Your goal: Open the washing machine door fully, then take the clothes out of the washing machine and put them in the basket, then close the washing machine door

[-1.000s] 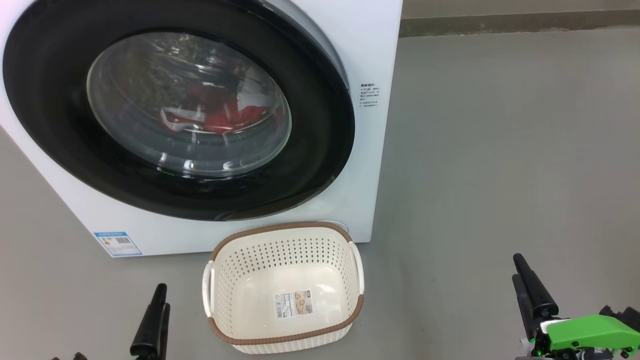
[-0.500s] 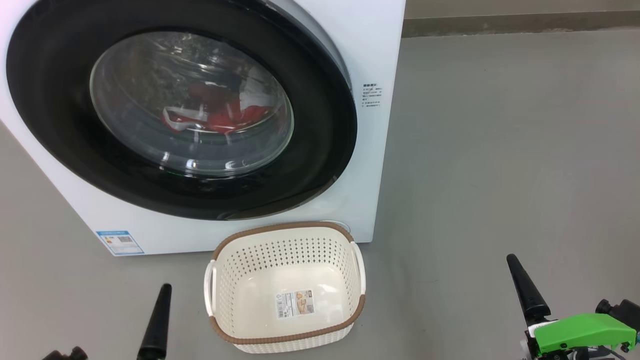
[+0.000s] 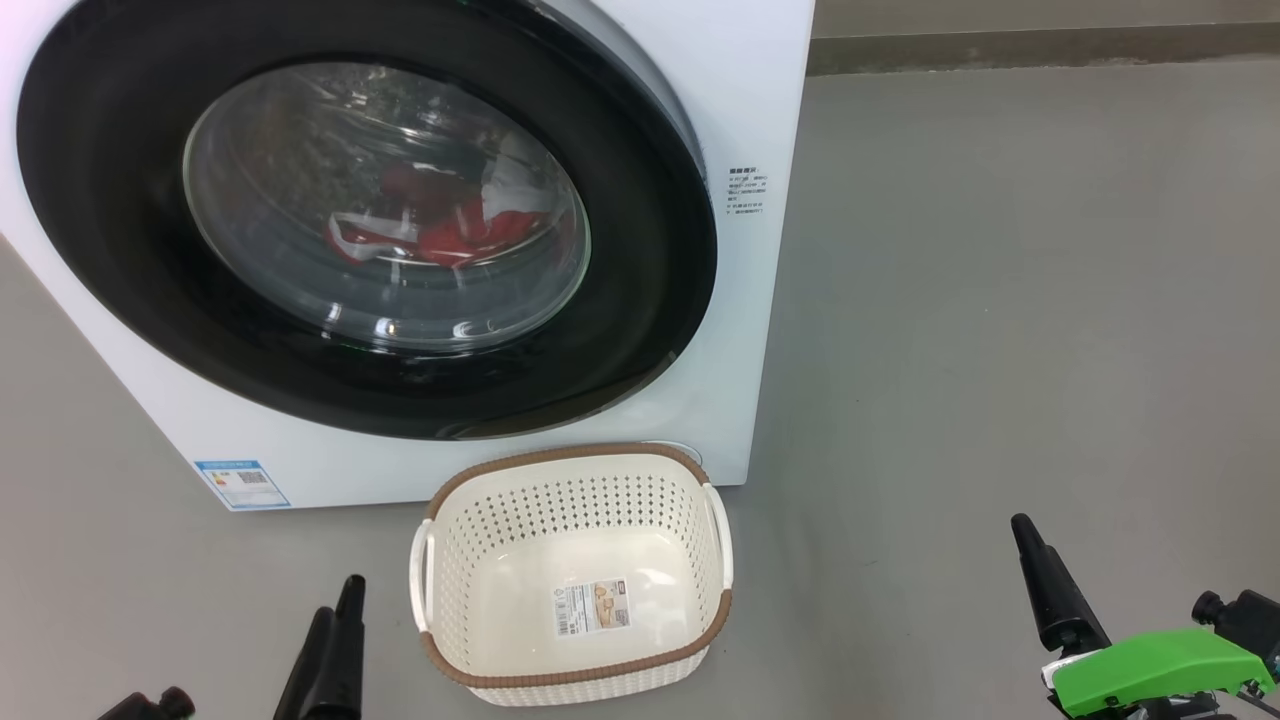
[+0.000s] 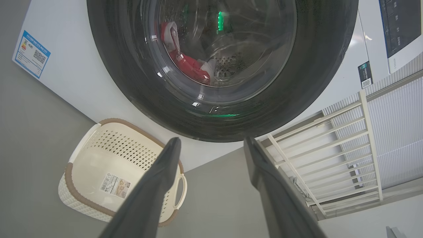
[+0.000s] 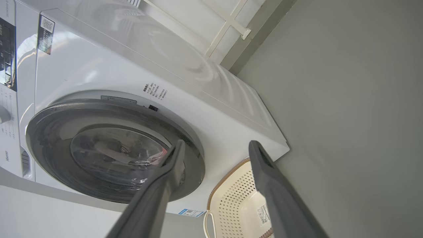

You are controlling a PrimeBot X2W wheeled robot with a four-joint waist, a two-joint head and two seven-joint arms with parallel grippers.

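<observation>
The washing machine [image 3: 760, 120] is a white front-loader, and its door [image 3: 120, 290], with a glossy black rim, stands slightly ajar. Through the glass I see the red and white clothes [image 3: 455, 235] in the drum, also in the left wrist view [image 4: 191, 67]. The cream basket [image 3: 560, 456] stands empty on the floor just before the machine, a paper label on its bottom. My left gripper [image 3: 338, 598] hangs open to the basket's left [image 4: 212, 140]. My right gripper [image 5: 217, 143] is open too, low at the right [image 3: 1022, 530], well away from the machine.
Bare grey floor [image 3: 1000, 300] stretches to the right of the machine up to a wall base [image 3: 1000, 45]. A white barred railing [image 4: 330, 148] stands beside the machine. A blue label [image 3: 242, 482] marks its lower left corner.
My left gripper has edged toward the basket and turned, so both fingers show. The right gripper has turned too. Door, clothes and basket have not moved.
</observation>
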